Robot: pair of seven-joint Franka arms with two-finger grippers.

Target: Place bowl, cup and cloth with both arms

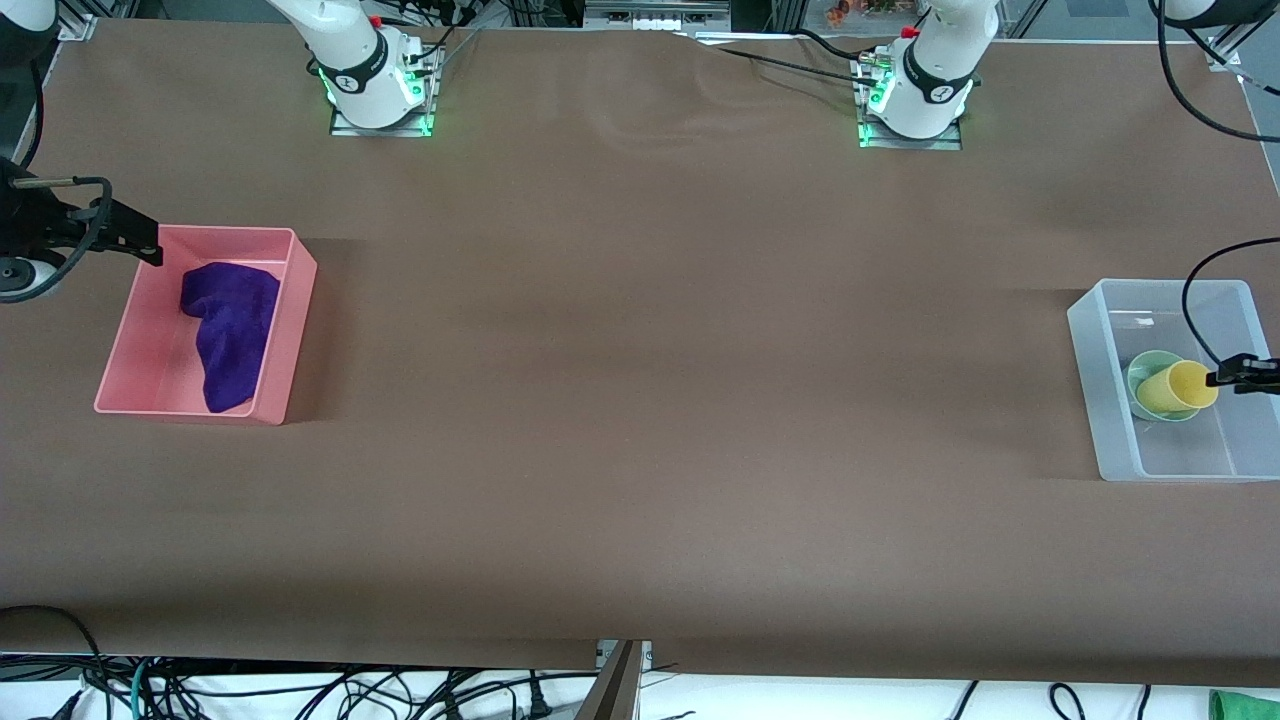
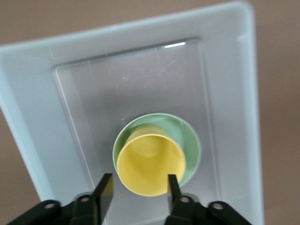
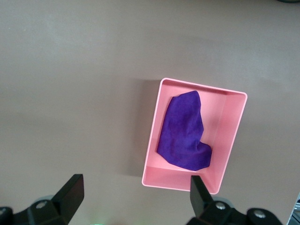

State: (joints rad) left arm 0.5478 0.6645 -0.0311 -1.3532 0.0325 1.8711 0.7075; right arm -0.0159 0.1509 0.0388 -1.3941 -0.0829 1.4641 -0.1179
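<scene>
We show the table (image 1: 640,420) with one bin at each end. Toward the right arm's end stands a pink bin (image 1: 290,330), and the purple cloth (image 1: 228,330) lies crumpled inside it, touching the floor of the bin. The right pincer (image 1: 150,250) hangs over the table just beside that bin's rim, high enough that its wrist view takes in the whole bin; its fingers (image 3: 70,194) stand wide apart and carry nothing.

Toward the left arm's end stands a clear bin (image 1: 1100,400). The mint-green bowl (image 1: 1140,375) sits in it, and the yellow cup (image 1: 1178,388) rests tilted inside the bowl. The left pincer (image 1: 1218,378) is drawing away above the cup, with neither finger inside the rim. There is a gap between the fingers and the cup wall, so we read the jaws as apart, not clamped.

We judge the task nearly complete: cloth, bowl and cup each lie in a bin. What appears to remain is for both arms to draw away.
</scene>
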